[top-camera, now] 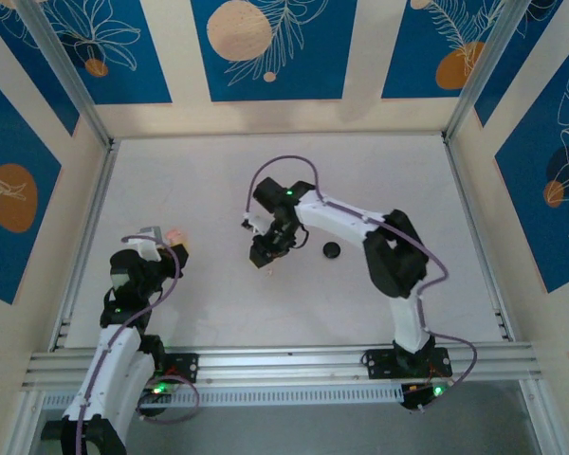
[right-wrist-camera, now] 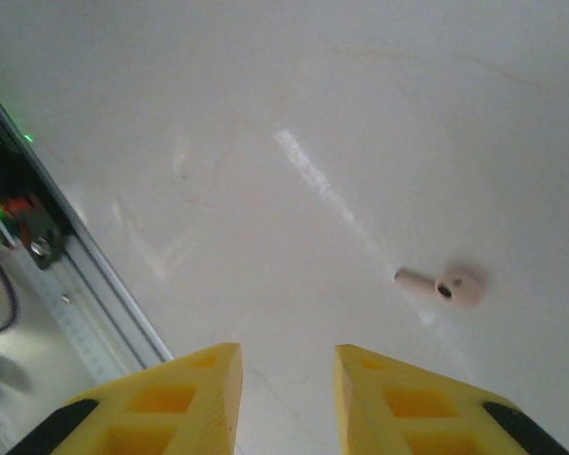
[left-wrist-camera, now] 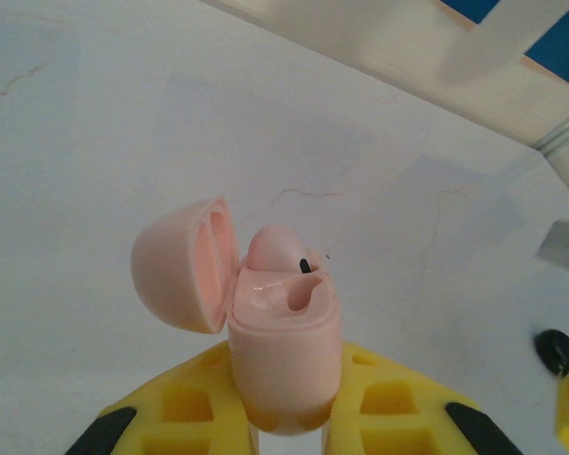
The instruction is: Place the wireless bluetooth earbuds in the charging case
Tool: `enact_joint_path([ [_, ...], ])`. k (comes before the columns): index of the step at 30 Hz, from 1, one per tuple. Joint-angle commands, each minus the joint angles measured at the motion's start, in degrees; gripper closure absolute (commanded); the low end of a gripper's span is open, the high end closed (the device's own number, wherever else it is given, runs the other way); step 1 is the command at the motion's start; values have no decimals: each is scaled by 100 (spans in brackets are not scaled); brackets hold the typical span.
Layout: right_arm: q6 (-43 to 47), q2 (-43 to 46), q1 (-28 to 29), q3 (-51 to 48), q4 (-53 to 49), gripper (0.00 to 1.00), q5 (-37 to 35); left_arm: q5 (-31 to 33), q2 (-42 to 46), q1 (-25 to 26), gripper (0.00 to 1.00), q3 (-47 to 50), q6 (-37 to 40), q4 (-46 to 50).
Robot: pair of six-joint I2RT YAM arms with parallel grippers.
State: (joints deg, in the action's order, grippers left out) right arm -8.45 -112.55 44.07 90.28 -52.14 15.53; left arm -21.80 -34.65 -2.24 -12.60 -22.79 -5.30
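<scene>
Left wrist view: the left gripper (left-wrist-camera: 284,415) pinches the glossy pink plastic charging case (left-wrist-camera: 284,346), lid open. The right gripper (right-wrist-camera: 287,391) — fingers parted, empty — hangs near the pale pinkish-white earbud (right-wrist-camera: 448,286) lying on the white table (right-wrist-camera: 266,142). Pickup step, I judge; next needs centring over it, then closing.

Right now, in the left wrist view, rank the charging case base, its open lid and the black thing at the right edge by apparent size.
1. charging case base, though it sits nearest the camera.
2. lid, only slightly smaller.
3. black thing, smallest, but farther off and partly cut off, so unsure.
</scene>
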Motion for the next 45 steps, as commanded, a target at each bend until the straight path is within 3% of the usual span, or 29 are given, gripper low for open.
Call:
enact_joint_path([
  [1,-1179,484,-258,-790,470,67,-27,-470,-44,-48,88,-80,75,-423],
  [9,-1638,274,-473,-1323,992,64,79,-555,-216,-13,88,-32,65,-545],
  [33,-1329,-882,-216,-184,1156,64,609,-386,-85,-18,88,-58,134,-383],
  [39,-1320,-549,-197,23,473,63,-15,-375,-140,-13,88,-58,156,-390],
  [45,-1882,-308,-232,-173,-132,63,-561,-386,-77,-5,88,-67,182,-380],
])
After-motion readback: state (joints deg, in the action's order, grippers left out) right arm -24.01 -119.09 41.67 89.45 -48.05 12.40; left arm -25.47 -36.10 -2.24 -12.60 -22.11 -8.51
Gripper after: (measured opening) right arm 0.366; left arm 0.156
